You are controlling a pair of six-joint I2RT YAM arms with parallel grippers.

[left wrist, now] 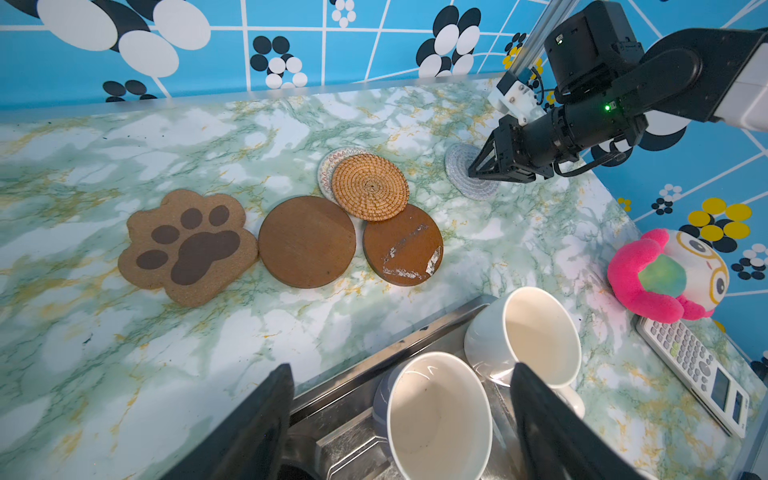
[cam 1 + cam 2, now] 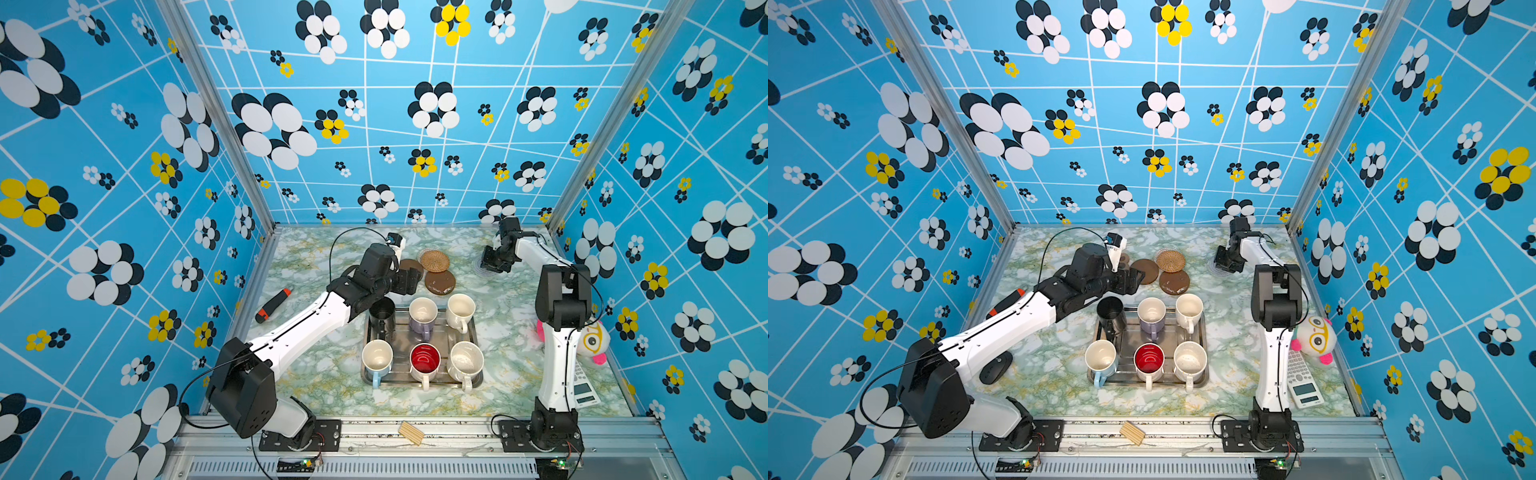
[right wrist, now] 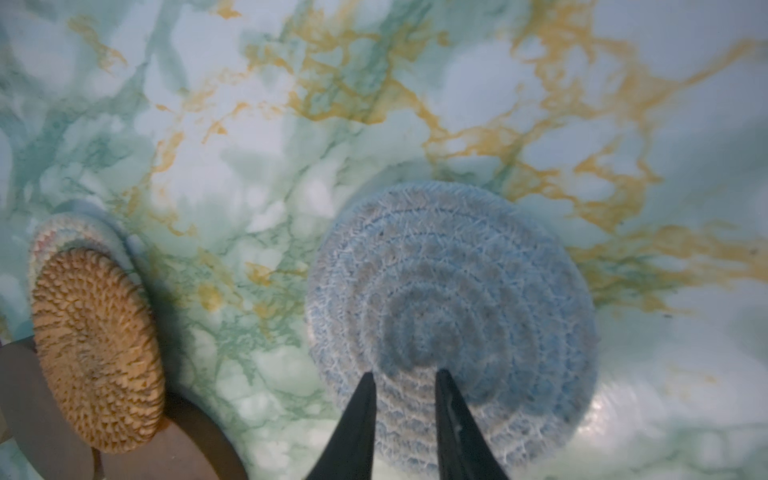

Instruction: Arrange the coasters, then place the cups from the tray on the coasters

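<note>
Checking progress: barely started, I'd say. Tray (image 2: 400,376) sits mid-table with all six cups (image 2: 424,359) in it, none on a coaster. Paw (image 1: 187,245) and brown disc (image 1: 306,242) lie flat side by side. Rattan (image 1: 370,187) lies over the scratched disc (image 1: 402,245) and the lacy one (image 1: 328,166), so those need spreading. Spiral (image 3: 449,291) lies apart, with my right gripper (image 3: 405,374) tips-down on it, jaws slightly apart, pinching nothing. Left gripper (image 1: 401,374) hangs wide open over the tray's far cups. Plush (image 2: 594,338) and calculator (image 2: 584,386) crowd the right edge.
</note>
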